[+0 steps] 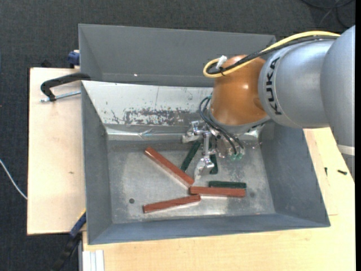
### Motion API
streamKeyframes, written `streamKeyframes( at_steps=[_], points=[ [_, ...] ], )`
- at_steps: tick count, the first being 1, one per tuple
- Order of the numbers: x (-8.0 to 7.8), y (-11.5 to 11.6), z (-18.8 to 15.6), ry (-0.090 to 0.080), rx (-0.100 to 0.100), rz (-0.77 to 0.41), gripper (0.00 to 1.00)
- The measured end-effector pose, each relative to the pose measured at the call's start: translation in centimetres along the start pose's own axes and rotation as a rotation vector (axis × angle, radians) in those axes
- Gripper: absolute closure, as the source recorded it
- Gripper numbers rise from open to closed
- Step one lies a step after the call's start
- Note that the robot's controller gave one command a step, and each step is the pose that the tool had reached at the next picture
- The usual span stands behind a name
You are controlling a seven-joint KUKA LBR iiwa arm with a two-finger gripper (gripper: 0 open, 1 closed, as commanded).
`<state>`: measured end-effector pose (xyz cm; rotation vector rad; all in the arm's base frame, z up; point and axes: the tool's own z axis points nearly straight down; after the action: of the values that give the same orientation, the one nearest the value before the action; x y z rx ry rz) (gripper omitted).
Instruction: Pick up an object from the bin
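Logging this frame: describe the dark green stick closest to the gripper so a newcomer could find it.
Inside the grey bin, find the gripper below the arm's orange cover, near the middle of the floor. Just to its left in the picture is the dark green stick. It runs slanted, whereas another green bar lies level nearer the front, along a red-brown bar.

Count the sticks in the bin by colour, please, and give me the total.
Red-brown sticks: 3
Dark green sticks: 3
Total: 6
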<state>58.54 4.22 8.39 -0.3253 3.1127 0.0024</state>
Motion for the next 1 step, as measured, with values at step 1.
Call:
streamKeyframes(
  at_steps=[1],
  points=[
    [0.26,0.01,0.34,0.008,-0.001,0.001,1.0]
  ],
)
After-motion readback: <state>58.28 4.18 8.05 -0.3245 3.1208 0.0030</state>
